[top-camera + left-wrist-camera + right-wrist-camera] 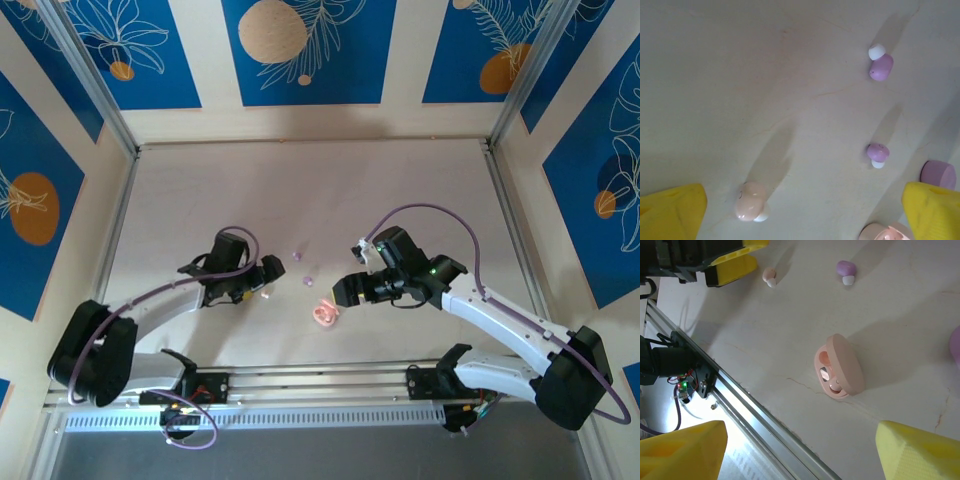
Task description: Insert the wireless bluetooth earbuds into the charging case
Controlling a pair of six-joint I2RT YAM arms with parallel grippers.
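**Left claw lined up over the pink bud, pickup not yet made**

The left claw [802,200] hangs wide open and empty, with the pink bud [751,201] on the table [740,75] between its fingers. The right claw [800,440], also open and empty, hovers by the open pink case [838,366], which may already hold one bud. Two purple buds [877,152] lie loose to the right. Next, I judge: lower, centre, pinch gently.

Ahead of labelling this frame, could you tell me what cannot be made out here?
1. Purple case: left wrist view, cut off by the right edge; open or shut unclear.
2. Pink case: right wrist view, its raised lid shades the sockets; contents uncertain.
3. Far purple earbud: top view, too small to tell which way it lies.
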